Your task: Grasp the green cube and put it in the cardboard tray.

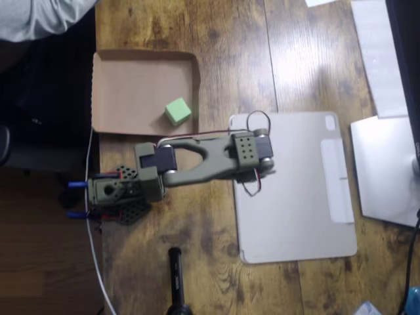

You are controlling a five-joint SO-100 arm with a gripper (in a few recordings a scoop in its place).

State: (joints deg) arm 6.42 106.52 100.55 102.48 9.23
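Note:
The green cube (pixel 178 111) lies inside the cardboard tray (pixel 125 85), near the tray's lower right corner, with nothing touching it. The olive-green arm is folded over itself just below the tray, its elbow over the grey cover. In the overhead view the gripper (pixel 152 172) is tucked back beside the arm's base, a short way below the cube and apart from it. Its jaws are hidden under the arm's links, so open or shut cannot be told.
A light grey tablet cover (pixel 295 190) lies to the right of the arm. White sheets (pixel 384 164) sit at the right edge. A dark cylinder (pixel 176 275) stands at the bottom. A person's sleeve (pixel 39 16) shows top left. The table's left edge runs beside the tray.

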